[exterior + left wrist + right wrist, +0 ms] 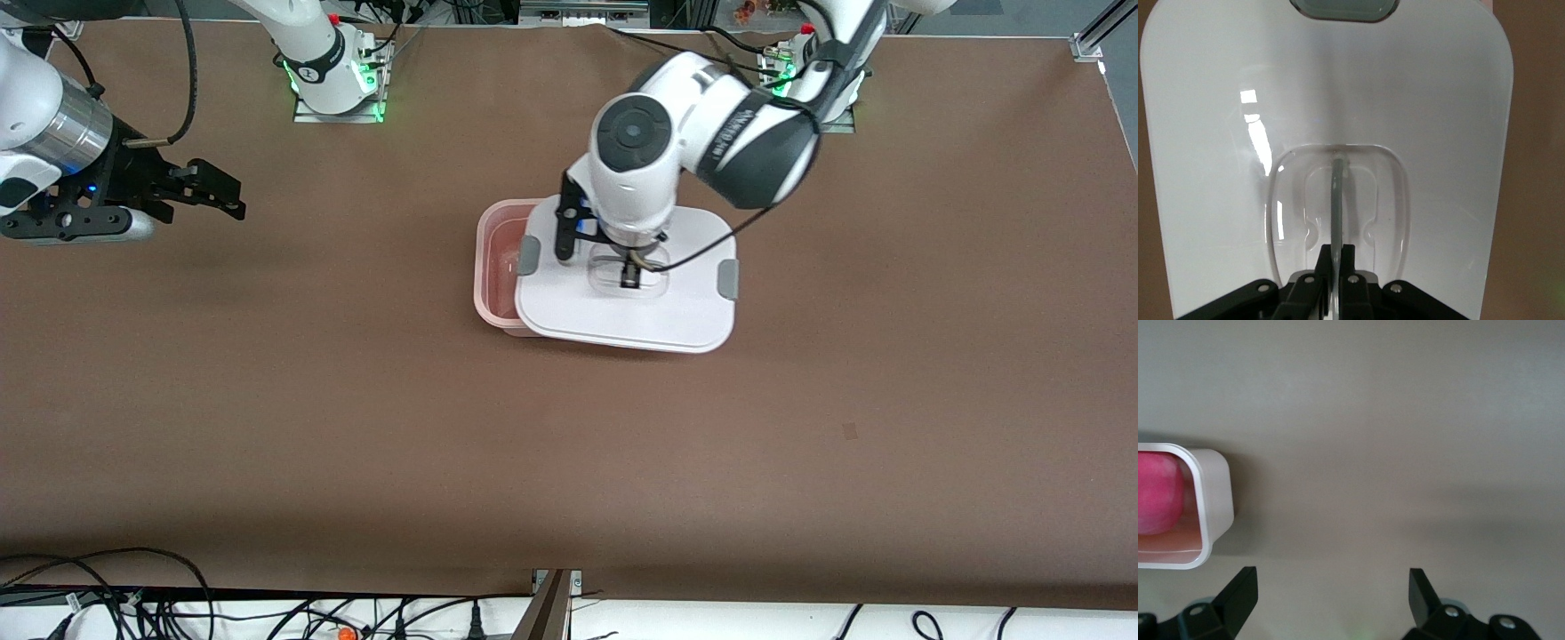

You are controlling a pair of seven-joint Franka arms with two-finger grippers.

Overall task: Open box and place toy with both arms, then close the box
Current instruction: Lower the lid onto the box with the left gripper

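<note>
Your left gripper [629, 274] clamps the lid [622, 307] handle, lid offset over the box [494, 267] mid-table; the toy [1157, 493] sits inside. Right gripper [213, 191], fingers apart, waits aside. Misaligned lowering could jam the lid.

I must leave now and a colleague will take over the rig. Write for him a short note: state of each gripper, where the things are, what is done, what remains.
Left gripper: shut on the clear handle of the lid, held over the box.
Right gripper: open, waiting over bare table at the right arm's end.
Box base: mid-table, partly uncovered at the side toward the right arm; the lid sits offset.
Toy: something pink already lies inside the base, seen in the right wrist view.
Done: box opened, toy apparently placed.
Left: align the lid over the base, press it down, close the grey clips.
</note>
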